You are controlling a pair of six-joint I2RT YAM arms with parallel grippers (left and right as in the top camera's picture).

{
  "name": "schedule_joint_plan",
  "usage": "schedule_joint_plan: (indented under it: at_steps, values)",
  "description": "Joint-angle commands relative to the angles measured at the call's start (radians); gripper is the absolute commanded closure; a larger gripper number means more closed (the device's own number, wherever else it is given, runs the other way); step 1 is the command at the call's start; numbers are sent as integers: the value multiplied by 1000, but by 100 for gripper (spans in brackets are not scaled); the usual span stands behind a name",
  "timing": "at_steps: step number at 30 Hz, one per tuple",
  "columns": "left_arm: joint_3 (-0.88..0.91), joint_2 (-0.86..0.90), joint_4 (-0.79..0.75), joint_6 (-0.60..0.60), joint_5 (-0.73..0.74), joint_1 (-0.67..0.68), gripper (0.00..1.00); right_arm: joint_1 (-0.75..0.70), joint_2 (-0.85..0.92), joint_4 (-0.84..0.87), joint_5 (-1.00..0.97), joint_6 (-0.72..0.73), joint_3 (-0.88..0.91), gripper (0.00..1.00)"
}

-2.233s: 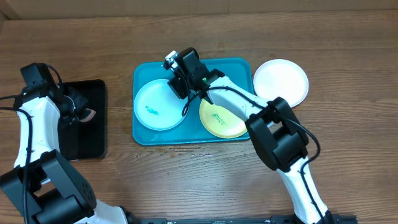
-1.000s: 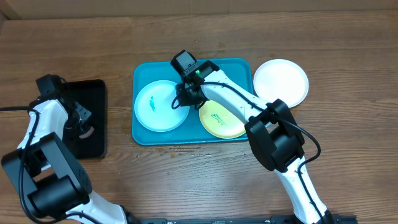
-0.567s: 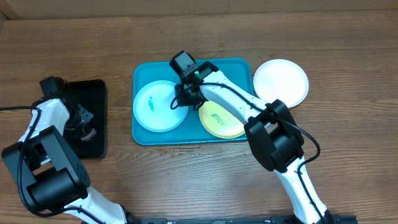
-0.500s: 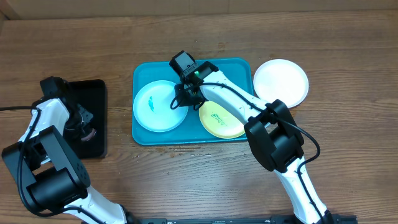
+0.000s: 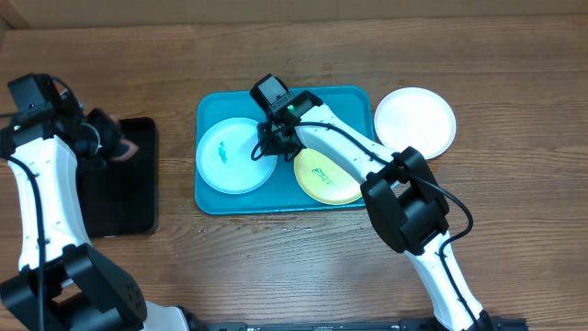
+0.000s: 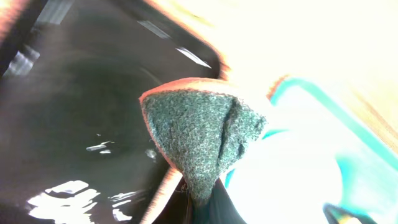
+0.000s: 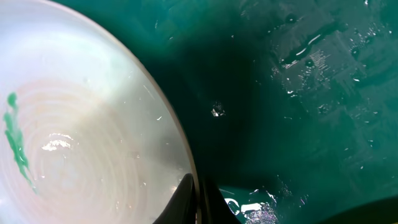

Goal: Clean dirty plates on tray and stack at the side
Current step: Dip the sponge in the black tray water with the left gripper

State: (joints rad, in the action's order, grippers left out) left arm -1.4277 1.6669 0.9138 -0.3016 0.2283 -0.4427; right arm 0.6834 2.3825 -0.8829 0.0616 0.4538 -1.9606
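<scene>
The pale cyan plate (image 5: 234, 158) with a teal smear (image 7: 15, 144) lies at the left of the turquoise tray (image 5: 349, 99). My right gripper (image 5: 266, 149) is shut on that plate's right rim, one finger inside and one outside (image 7: 198, 196). The yellow-green plate (image 5: 329, 176), also smeared, lies at the tray's right. The white plate (image 5: 415, 121) rests on the table just right of the tray. My left gripper (image 5: 103, 142) hangs over the black tray's top edge, shut on a sponge (image 6: 199, 127) with a green scouring face and an orange back.
A black rectangular tray (image 5: 119, 188), wet and glossy (image 6: 68, 118), sits left of the turquoise tray. A cardboard wall runs along the table's far edge. The right arm reaches across the yellow-green plate.
My left arm has lifted the sponge off the black tray's floor and swung up and back toward the tray's top edge. The right gripper has moved to the plate's rim and shut; the plates have not moved.
</scene>
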Motion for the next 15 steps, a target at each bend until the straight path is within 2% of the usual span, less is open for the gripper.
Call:
schedule_joint_plan:
  at_steps: [1,7,11,15]
  values:
    - [32,19,7,97,214,95,96,8,-18,10,24,95,14,96]
    - [140,69,-130,86,208,278,96,8,-18,-30,129,102,18,96]
    - [165,139,-232,-15,165,376,96,8,-18,-35,111,104,18,96]
    - [165,221,-303,-62,88,436,96,8,-18,-51,58,104,18,96]
